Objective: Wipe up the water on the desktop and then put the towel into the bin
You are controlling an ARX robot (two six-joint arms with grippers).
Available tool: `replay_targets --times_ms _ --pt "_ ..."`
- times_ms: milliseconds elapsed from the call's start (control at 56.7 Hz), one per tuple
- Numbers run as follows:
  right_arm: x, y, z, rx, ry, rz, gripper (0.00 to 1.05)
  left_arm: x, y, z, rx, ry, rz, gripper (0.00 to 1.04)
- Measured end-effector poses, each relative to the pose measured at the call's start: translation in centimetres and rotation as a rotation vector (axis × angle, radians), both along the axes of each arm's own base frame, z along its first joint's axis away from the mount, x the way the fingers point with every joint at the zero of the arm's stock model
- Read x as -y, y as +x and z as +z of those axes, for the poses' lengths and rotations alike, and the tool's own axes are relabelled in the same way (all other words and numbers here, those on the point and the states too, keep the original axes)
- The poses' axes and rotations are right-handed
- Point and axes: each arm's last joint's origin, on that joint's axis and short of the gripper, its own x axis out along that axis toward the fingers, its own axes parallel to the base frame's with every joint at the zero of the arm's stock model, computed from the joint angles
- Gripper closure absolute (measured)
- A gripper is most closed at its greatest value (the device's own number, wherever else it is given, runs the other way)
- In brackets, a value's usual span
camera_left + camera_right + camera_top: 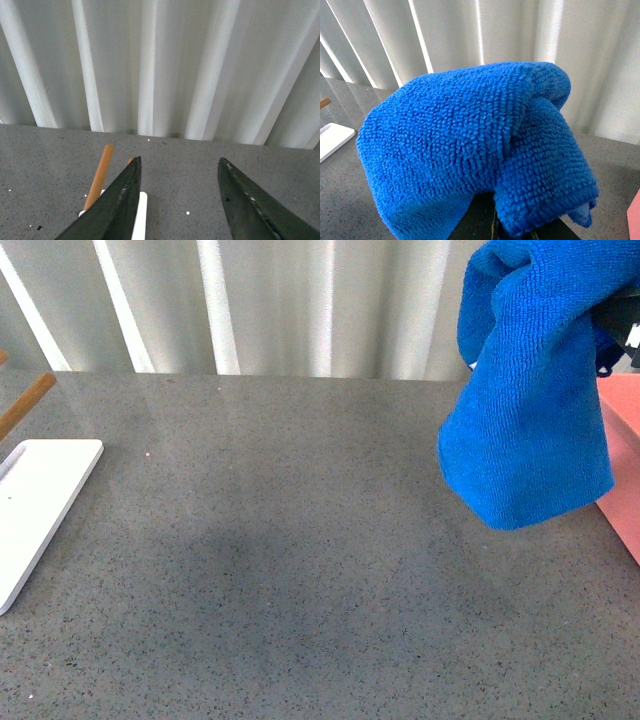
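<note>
Wooden rod [25, 405]: thin, brown, at the far left edge, the item furthest from the bin [625, 450]. White tray [40, 500]: flat, just on the bin's side of the rod, well apart from the bin. Left gripper [180, 160]: seen only in its own wrist view, above the rod and tray, far from the bin; its two dark fingers [120, 200] stand spread with nothing between them. Desktop [300, 590]: dark grey, speckled, bare between tray and bin; no standing water shows, only a faintly darker patch at mid-span, and whether this is damp trace or shadow cannot be told. Towel [530, 410]: bright blue terry, raised clear of the desktop and hanging in loose folds just beside the bin, its lower edge overlapping the bin's near wall in the front view. Right gripper [490, 222]: draped by the towel, its jaws hidden under cloth; since the towel hangs aloft from it, it is judged to be clamped on a bunched fold. Handling: light, soft, floppy, not fragile; likely to swing, drag or catch on the rim; best held at a gathered bunch near its middle, as appears the case here. Bin: salmon-pink, at the far right edge, only partly in view. Wiping appears done; the drop into the bin is not yet made.
</note>
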Motion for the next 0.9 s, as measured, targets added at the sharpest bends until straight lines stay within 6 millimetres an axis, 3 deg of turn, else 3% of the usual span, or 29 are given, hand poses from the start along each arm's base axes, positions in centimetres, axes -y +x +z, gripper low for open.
replay_targets --times_ms 229,599,899 --pt "0.4 0.0 -0.3 -0.025 -0.012 -0.038 1.01 1.2 -3.1 -1.1 -0.011 0.014 0.005 1.01" --pt "0.6 0.0 -0.4 -0.043 -0.020 -0.063 1.01 1.9 -7.0 -2.8 -0.021 0.018 -0.014 1.01" --pt "0.7 -0.1 -0.4 -0.040 -0.020 -0.074 1.01 1.9 -8.7 -2.4 -0.005 0.018 -0.014 1.01"
